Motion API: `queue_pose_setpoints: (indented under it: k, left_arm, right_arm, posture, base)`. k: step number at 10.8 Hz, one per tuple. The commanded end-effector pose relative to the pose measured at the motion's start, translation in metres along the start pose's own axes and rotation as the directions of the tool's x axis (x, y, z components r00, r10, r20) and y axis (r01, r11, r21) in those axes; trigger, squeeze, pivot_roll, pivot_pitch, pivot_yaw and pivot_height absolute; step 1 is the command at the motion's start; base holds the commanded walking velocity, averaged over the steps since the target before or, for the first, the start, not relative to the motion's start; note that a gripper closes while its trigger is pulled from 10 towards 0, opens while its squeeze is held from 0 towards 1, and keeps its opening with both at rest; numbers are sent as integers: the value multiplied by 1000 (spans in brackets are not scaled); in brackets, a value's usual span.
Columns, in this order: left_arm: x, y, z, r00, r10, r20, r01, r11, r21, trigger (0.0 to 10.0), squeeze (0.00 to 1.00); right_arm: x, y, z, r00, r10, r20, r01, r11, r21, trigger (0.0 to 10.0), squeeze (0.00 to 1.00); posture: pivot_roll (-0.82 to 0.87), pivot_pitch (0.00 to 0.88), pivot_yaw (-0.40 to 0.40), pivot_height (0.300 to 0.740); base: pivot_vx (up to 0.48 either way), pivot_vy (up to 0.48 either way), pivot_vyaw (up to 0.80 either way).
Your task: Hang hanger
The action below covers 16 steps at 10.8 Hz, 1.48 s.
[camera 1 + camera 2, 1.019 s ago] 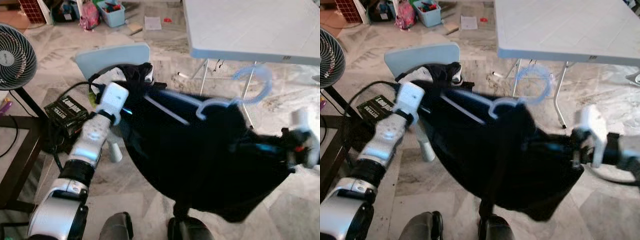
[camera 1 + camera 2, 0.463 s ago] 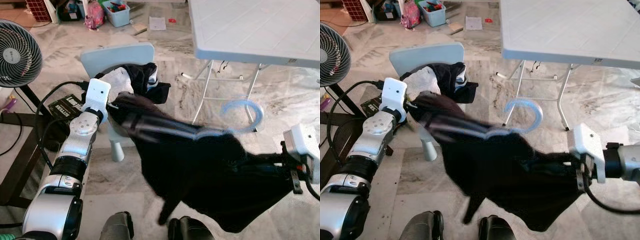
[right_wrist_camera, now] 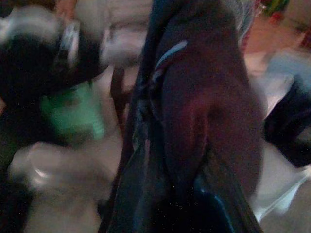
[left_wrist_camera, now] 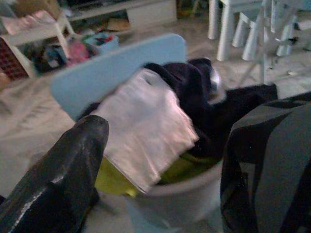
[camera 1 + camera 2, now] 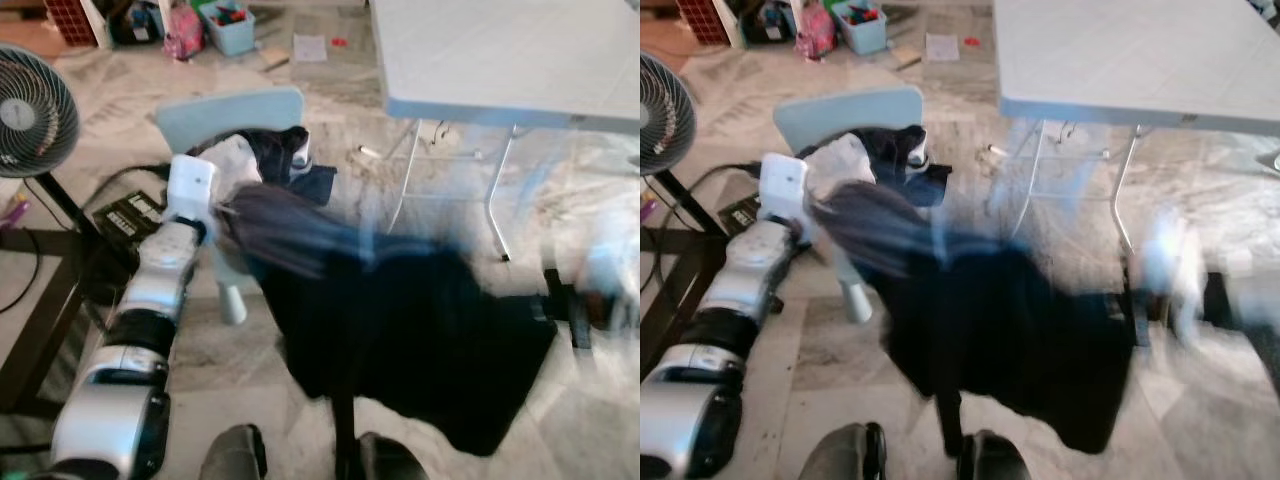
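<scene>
Hanger and its black garment (image 5: 420, 340) now sag lower between the arms, blurred mid-swing (hook lost in smear); left pincer (image 5: 228, 212) is open, right pincer's grip I cannot tell, nothing hung yet.

Grey marbled floor (image 5: 250, 350) underfoot. A pale folding table (image 5: 500, 50) stands at the right, a light blue chair (image 5: 230, 110) heaped with clothes at centre, a fan (image 5: 30, 110) left, and cluttered bins (image 5: 225, 25) beyond.
</scene>
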<state>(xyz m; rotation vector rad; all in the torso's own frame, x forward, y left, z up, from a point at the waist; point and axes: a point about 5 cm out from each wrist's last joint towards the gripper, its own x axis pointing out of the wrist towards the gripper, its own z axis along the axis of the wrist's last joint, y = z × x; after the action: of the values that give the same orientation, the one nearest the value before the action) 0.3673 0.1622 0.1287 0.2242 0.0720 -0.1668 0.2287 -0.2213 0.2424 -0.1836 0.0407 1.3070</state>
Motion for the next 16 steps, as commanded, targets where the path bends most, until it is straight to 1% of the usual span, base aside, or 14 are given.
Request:
queue_pose_setpoints:
  k: [1,2,3,4,5,6,8,9,10,11,12,13,14,16]
  left_arm:
    - [-5,-14,-15,997,-49,-63,49,999,-1,10000,0]
    - [-8,-30,-18,993,-104,-64,104,995,-5,10000,90]
    - [-15,-59,-22,967,-247,-66,248,969,0,10000,1000]
    - [-19,-70,-24,946,-315,-73,317,948,21,10000,1000]
    - [-31,-92,-32,884,-456,-101,466,873,141,10000,1000]
    - [-36,-98,-34,861,-496,-113,508,836,205,10000,1000]
    - [-40,-99,-33,837,-533,-126,547,799,251,10000,1000]
    - [-47,-98,-31,810,-571,-132,580,749,321,10000,1000]
    - [-50,-97,-30,803,-582,-131,587,731,349,10000,1000]
    - [-58,-98,-26,761,-637,-121,631,684,366,10000,1000]
    - [-70,-100,-23,695,-706,-134,689,602,403,10000,1000]
    - [-74,-100,-22,676,-722,-145,715,596,364,10000,1000]
    - [-75,-98,-18,679,-721,-137,704,587,401,10000,1000]
    - [-68,-83,1,720,-693,-35,628,629,458,10000,1000]
  right_arm:
    - [2,-4,18,987,-46,154,49,999,-10,10000,0]
    - [10,-7,20,971,-80,223,78,997,18,10000,0]
    - [28,-20,9,955,-206,213,205,978,27,10000,0]
    - [35,-27,-2,950,-267,160,267,964,23,10000,0]
    - [54,-34,-37,945,-327,-3,326,943,-70,10000,0]
    - [58,-37,-62,933,-352,-75,345,934,-90,10000,0]
    - [53,-51,-84,886,-434,-163,411,898,-157,10000,0]
    - [41,-67,-97,819,-510,-262,426,847,-318,10000,0]
    - [35,-75,-102,778,-552,-300,417,811,-411,10000,0]
    - [29,-81,-106,747,-577,-331,378,778,-502,10000,0]
    - [23,-83,-108,733,-588,-342,338,751,-567,10000,0]
    - [21,-85,-110,714,-611,-342,326,722,-611,10000,0]
    - [20,-85,-114,710,-619,-335,335,716,-613,10000,0]
    - [16,-70,-123,773,-492,-400,191,783,-592,10000,0]
  posture:
    - [-141,126,-37,740]
    - [-132,127,-39,740]
    - [-124,129,-39,740]
    - [-114,128,-39,740]
    - [-116,126,-34,740]
    - [-114,125,-31,740]
    - [-105,120,-35,740]
    - [-99,116,-43,740]
    - [-97,117,-45,740]
    - [-92,120,-45,740]
    - [-90,118,-46,740]
    - [-87,119,-44,740]
    - [-87,119,-44,740]
    - [-85,119,-44,740]
  base:
    - [0,0,0]
    - [0,0,0]
    - [0,0,0]
    - [0,0,0]
    - [0,0,0]
    - [0,0,0]
    - [0,0,0]
    - [0,0,0]
    - [0,0,0]
    - [0,0,0]
    - [0,0,0]
    - [0,0,0]
    - [0,0,0]
    - [0,0,0]
